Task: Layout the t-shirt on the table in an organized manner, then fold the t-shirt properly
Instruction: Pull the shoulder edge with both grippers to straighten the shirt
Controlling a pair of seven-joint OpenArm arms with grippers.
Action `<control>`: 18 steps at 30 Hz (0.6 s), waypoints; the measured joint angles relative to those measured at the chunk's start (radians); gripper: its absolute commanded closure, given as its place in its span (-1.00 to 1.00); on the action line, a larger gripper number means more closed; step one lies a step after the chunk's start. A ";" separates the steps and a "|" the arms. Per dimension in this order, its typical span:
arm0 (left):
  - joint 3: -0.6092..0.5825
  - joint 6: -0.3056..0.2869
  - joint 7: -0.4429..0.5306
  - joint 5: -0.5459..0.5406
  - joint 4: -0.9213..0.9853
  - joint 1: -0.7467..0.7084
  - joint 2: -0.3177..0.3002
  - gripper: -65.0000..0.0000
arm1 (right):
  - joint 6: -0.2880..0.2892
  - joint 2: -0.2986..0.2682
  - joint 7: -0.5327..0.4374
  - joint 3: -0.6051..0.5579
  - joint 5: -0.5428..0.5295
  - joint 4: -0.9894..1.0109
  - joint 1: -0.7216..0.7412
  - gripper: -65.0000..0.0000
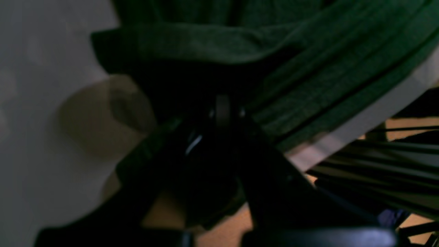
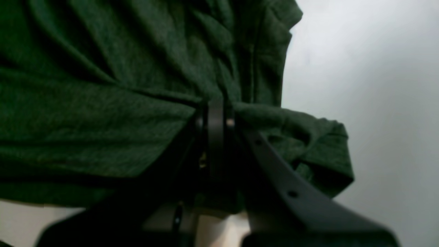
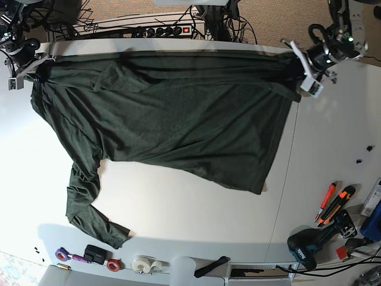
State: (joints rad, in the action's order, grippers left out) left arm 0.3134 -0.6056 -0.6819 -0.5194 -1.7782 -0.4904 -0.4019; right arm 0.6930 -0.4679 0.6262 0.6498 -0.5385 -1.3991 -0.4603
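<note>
While the t-shirt point(image 3: 178, 119) hangs stretched along the far edge of the table point(image 3: 178, 208), you have it pinned at both top corners. It fills the table's 12 o'clock half in the base view, body spread and wrinkled, one long sleeve trailing down to about 7 o'clock with its cuff lying on the white top. The other sleeve looks folded under or over the top edge; can't tell which.

The right gripper point(image 2: 216, 113) is clamped tight on bunched green knit, at 10 o'clock in the base view. The left gripper point(image 1: 223, 109) is also closed down on the fabric, at 2 o'clock in the base view, right by the table edge; that wrist view is dark and blurry, but cloth sits at its tips.

Handling: soft, light, limp knit. It will sag and crease, won't hold shape, and drags rather than slides cleanly. Grab it at seams, shoulders, hem corners or cuffs, pinching a thin edge, not a wad.

Outward: tape rolls point(image 3: 143, 264) near 7 o'clock, close to the cuff; cutters point(image 3: 333, 202) and a drill point(image 3: 309, 241) at 4 o'clock, well apart from the cloth.
</note>
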 measured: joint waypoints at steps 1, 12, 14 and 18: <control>0.011 -0.003 -0.006 -0.012 0.003 0.000 0.000 1.00 | 0.000 0.000 0.004 0.000 -0.013 0.000 0.000 1.00; 0.029 -0.017 -0.021 -0.035 0.005 0.001 0.000 1.00 | 0.000 0.001 0.063 0.002 -0.119 -0.002 -0.034 1.00; 0.029 -0.017 -0.021 -0.038 0.005 0.001 0.000 1.00 | 0.000 0.000 0.062 0.003 -0.118 -0.003 -0.042 1.00; 0.029 -0.013 -0.034 -0.086 0.009 0.002 0.000 1.00 | 0.002 0.002 0.063 0.016 -0.122 -0.003 -0.041 1.00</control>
State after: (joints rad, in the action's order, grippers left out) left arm 0.3428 -0.6189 -0.7158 -0.6052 -1.7695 -0.4881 -0.4019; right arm 0.6952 -0.4664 0.6891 0.6659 -0.6609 -1.4021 -0.5014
